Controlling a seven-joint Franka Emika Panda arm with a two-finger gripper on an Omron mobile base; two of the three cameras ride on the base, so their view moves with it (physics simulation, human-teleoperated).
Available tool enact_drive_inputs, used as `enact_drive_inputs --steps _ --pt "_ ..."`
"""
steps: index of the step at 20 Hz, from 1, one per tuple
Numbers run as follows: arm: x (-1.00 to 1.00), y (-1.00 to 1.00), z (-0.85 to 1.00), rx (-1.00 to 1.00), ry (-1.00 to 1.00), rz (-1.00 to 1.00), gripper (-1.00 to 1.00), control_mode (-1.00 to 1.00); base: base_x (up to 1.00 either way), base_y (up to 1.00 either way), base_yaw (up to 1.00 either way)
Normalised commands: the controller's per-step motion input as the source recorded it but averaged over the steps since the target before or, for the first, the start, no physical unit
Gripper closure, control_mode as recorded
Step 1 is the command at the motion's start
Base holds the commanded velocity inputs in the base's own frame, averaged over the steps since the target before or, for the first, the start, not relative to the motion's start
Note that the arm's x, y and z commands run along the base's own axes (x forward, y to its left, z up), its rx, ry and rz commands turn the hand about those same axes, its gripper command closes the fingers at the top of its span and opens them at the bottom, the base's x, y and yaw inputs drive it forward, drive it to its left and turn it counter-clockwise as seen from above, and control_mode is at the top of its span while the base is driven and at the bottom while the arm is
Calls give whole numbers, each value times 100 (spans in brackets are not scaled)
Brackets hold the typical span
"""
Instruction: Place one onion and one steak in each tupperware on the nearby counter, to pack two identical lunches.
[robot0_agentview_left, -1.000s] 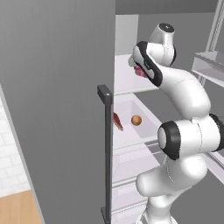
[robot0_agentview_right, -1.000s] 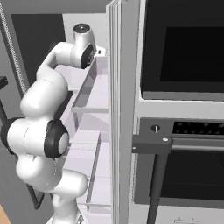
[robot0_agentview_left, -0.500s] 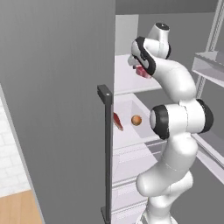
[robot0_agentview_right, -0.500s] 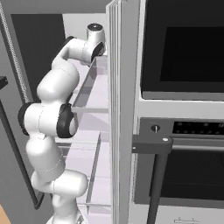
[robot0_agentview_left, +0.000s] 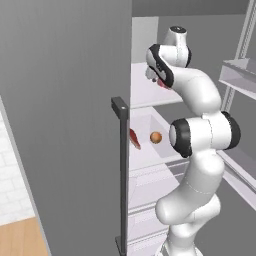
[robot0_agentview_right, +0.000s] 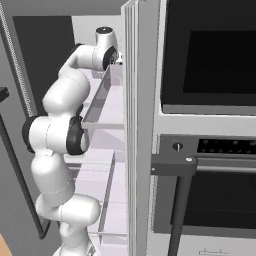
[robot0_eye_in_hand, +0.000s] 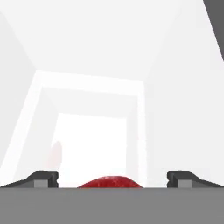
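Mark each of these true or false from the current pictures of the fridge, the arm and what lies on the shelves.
1. An orange-brown onion lies on a lower fridge shelf. True.
2. The pincer is clamped shut on the onion. False: its fingertips stand wide apart, with a red steak low between them in the hand view.
3. The arm reaches to the upper shelf. True.
4. A second red piece lies right of the onion in the left base view. False: it lies left of it, by the door edge.
5. An oven stands beside the fridge. True.
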Motion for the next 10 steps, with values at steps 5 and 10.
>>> enact_drive_inputs --steps 5,10 --pt "-53 1 -12 -5 -1 0 -100 -100 0 0 0" --pt "-64 -3 23 0 -9 3 -100 -100 0 0 0"
